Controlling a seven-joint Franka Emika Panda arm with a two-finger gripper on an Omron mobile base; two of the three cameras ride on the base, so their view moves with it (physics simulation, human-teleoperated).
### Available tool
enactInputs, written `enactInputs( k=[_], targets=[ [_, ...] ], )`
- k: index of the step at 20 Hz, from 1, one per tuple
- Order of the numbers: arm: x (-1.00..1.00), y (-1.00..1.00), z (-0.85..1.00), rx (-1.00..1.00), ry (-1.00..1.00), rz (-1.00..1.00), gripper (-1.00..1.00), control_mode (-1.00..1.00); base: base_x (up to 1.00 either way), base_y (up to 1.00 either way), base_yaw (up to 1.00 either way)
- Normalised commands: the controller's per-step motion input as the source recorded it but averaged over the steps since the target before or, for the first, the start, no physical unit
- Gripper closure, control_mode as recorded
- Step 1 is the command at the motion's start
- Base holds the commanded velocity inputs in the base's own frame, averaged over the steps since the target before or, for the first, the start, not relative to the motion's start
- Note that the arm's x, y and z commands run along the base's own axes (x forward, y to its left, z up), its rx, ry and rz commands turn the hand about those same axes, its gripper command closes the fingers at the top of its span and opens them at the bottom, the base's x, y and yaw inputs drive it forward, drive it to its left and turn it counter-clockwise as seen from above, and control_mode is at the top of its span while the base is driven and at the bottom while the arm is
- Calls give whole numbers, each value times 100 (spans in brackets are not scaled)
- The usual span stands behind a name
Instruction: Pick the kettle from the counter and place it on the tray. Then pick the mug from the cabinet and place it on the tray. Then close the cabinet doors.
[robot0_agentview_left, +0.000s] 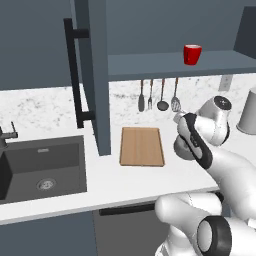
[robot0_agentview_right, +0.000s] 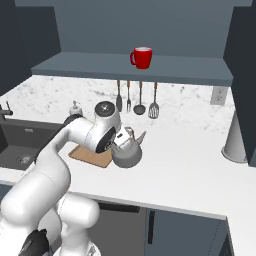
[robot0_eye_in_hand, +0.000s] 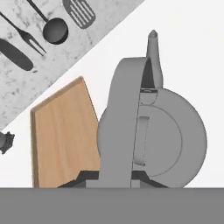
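One claw (robot0_eye_in_hand: 114, 177) grips the kettle (robot0_eye_in_hand: 151, 131) beside the tray's (robot0_eye_in_hand: 63, 135) edge.

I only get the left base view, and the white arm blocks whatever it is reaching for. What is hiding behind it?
Observer: A small grey kettle, standing on the counter just right of the wooden board.
Visitor: Has the arm got hold of it?
Observer: It looks so. In the hand view the tool sits at the kettle's arched handle, a fingertip against each side.
Visitor: Anything else I am missing?
Observer: A little white soap dispenser by the wall, near the sink.
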Motion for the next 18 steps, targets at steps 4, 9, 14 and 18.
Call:
enactInputs(
  k=[4, 9, 14, 18],
  targets=[
    [15, 33, 10, 1, -33, 5, 100, -100, 0, 0, 0],
    [33, 36, 33, -4, -9, 2, 100, -100, 0, 0, 0],
    [27, 40, 28, -1, 6, 3, 100, -100, 0, 0, 0],
    [45, 30, -1, -1, 10, 9, 100, -100, 0, 0, 0]
  ],
)
